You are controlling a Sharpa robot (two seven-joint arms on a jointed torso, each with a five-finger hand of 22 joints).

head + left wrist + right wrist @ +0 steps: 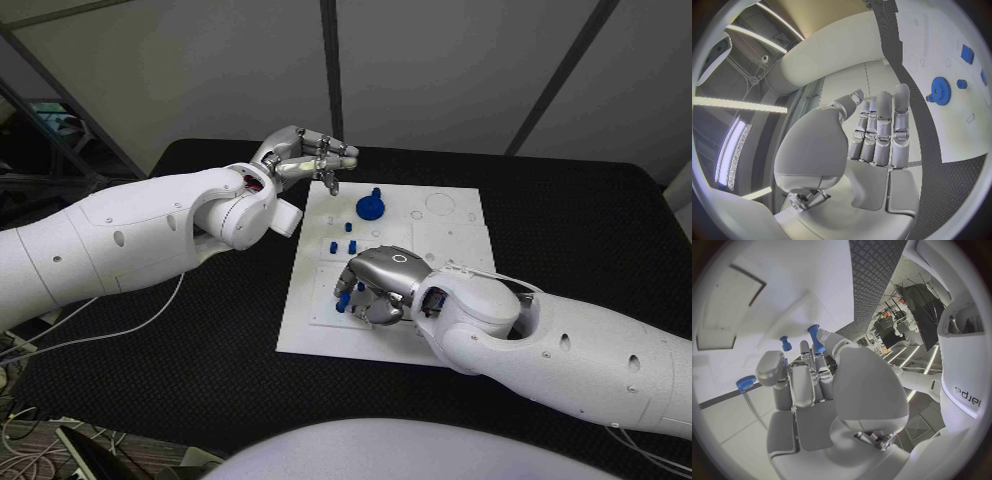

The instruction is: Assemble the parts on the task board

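The white task board (pixel 447 240) lies in the middle of the black table. A blue gear (pixel 371 207) (pixel 941 90) stands on its far part, and small blue pegs (pixel 343 243) (pixel 967 53) stand nearer the middle. My right hand (pixel 378 285) (pixel 811 375) bends down over the board's near left part. Its thumb and a finger hang high above the board. Two more blue pegs (pixel 786 343) (pixel 745 383) stand close by. My left hand (pixel 303 155) (pixel 879 130) hovers above the board's far left corner, fingers straight and holding nothing.
The board has round and square recesses (pixel 438 205) on its far right part. Bare black table (pixel 577 230) lies to the right of the board and on its left (pixel 231 300). A grey wall rises behind the table.
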